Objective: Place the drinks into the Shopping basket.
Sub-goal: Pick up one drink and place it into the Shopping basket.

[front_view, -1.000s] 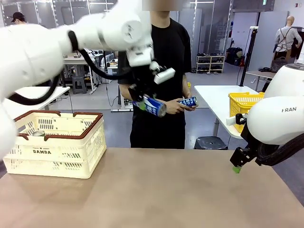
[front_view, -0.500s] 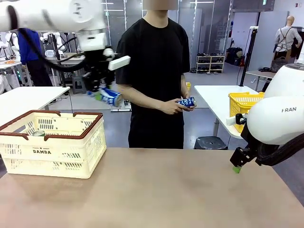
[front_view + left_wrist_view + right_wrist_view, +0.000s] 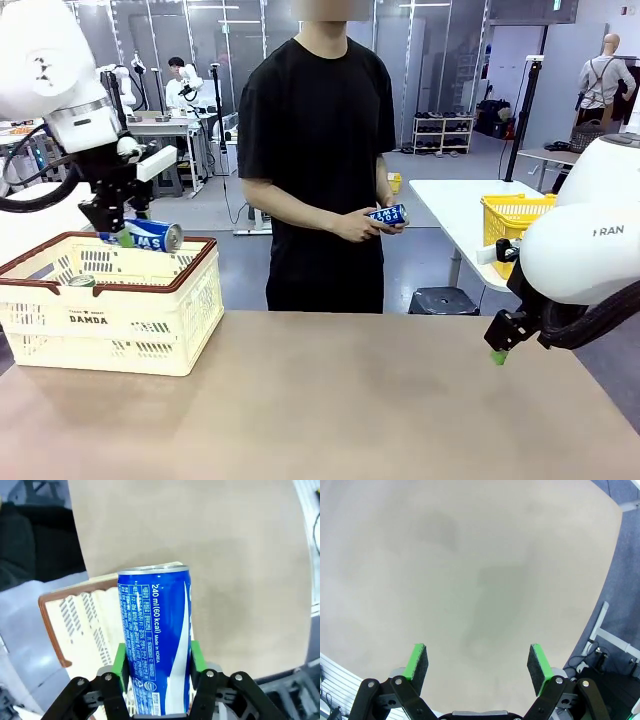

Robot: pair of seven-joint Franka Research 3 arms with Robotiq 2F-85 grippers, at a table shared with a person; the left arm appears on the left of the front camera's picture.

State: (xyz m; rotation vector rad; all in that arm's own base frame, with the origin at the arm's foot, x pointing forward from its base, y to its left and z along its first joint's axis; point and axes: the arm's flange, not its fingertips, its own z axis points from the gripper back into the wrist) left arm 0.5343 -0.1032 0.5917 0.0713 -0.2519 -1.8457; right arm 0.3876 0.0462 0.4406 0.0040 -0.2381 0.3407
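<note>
A blue drink can (image 3: 152, 237) lies sideways in my left gripper (image 3: 128, 238), which is shut on it just above the far rim of the cream Shopping basket (image 3: 120, 320). In the left wrist view the green pads (image 3: 119, 659) clamp the blue can (image 3: 155, 635), with the basket's brown rim (image 3: 49, 611) underneath. The silver top of another can (image 3: 81, 282) shows inside the basket. The person holds a second blue can (image 3: 390, 215) in both hands at the far side. My right gripper (image 3: 498, 345) hangs open over the table's right side, with nothing between its pads (image 3: 418, 661).
The tan table (image 3: 350, 400) stretches bare from the basket to the right gripper. A yellow mesh basket (image 3: 512, 215) stands on a white table behind at the right. The person stands at the middle of the far edge.
My left arm has swung left with the blue can, from in front of the person to above the basket. The right arm has not moved.
</note>
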